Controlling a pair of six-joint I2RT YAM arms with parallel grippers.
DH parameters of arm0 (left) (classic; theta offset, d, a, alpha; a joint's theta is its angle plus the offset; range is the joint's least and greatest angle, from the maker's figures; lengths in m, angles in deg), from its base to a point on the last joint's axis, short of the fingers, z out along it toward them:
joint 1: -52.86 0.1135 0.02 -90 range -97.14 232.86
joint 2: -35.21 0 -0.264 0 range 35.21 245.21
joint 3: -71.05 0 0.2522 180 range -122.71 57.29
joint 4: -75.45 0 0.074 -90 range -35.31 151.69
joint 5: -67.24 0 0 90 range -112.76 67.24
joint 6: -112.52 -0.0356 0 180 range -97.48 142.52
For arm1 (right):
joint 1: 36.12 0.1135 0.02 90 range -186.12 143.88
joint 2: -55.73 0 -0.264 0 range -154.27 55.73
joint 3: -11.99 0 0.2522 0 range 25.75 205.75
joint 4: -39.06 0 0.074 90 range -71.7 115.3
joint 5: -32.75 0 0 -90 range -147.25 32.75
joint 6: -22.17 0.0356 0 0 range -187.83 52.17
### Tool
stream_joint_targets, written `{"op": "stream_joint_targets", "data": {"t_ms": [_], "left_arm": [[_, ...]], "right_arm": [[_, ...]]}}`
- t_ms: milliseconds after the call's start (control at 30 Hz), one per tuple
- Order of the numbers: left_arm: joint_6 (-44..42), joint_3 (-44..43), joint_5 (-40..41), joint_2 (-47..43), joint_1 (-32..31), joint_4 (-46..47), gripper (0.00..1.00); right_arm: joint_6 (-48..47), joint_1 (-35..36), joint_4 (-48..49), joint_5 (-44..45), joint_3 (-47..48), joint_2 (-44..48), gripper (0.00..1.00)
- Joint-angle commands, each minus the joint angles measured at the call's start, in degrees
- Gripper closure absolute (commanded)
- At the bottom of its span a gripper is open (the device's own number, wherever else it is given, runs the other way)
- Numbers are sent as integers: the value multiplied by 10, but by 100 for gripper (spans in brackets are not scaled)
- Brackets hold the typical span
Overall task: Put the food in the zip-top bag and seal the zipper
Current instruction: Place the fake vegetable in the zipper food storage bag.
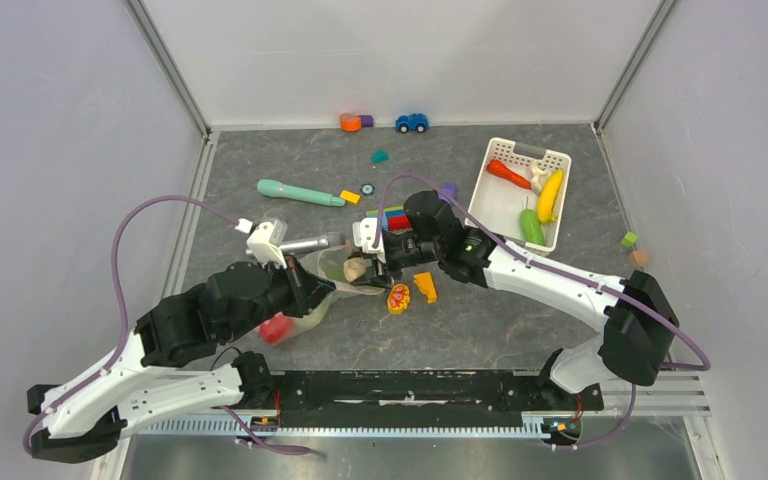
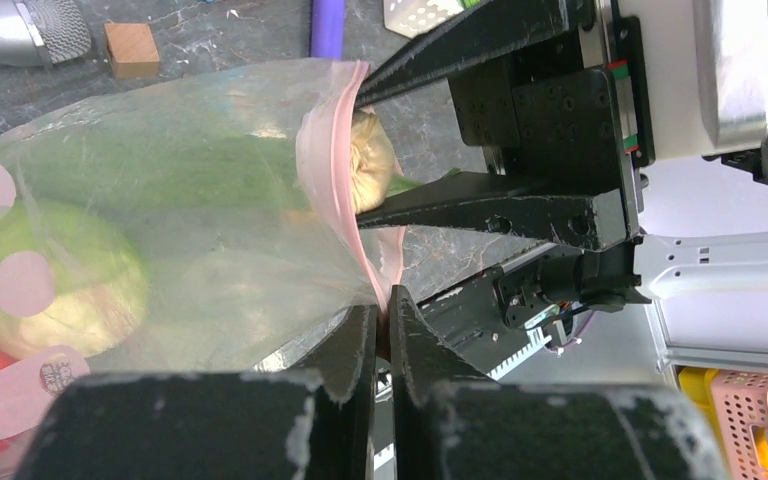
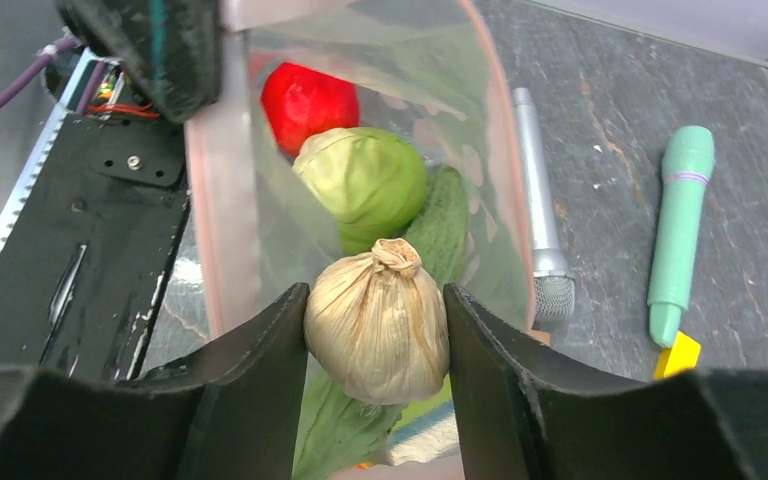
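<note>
Loading step. Left end effector (image 2: 383, 312) is pressed together on the zipper (image 2: 325, 150), holding the zip-top bag (image 2: 190, 200) mouth open. Right end effector (image 3: 375, 300) pinches the beige piece (image 3: 380, 345) at the mouth. Cabbage (image 3: 365, 180), cucumber (image 3: 445, 225) and tomato (image 3: 305, 100) are inside. Next, probably: push deeper, release, back out clear of the rim.

The top camera is looking down on the whole desk (image 1: 520, 320) from high above the zip-top bag (image 2: 210, 200); both wrist cameras are facing that bag's mouth closely from opposite sides, sharing it
</note>
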Motion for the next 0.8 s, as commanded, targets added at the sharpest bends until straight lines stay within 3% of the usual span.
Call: {"op": "stream_joint_targets", "data": {"t_ms": [0, 167, 367, 467, 567, 767], "left_arm": [[-24, -19, -16, 4, -1, 38, 98], [-24, -16, -8, 1, -1, 43, 98], [-23, -14, 4, -7, -1, 47, 97], [-22, -11, 8, -12, -1, 46, 97], [-21, -8, 11, -16, -1, 47, 97], [-18, -2, 10, -22, -1, 51, 97]], "right_arm": [[45, 3, 43, 44, 18, -2, 40], [48, 3, 38, 50, 19, 6, 23], [54, 2, 32, 75, 11, 39, 9], [66, -2, 43, 110, -1, 63, 6], [103, -14, 118, 137, -38, 88, 4], [204, -69, 207, 127, -81, 117, 3]]}}
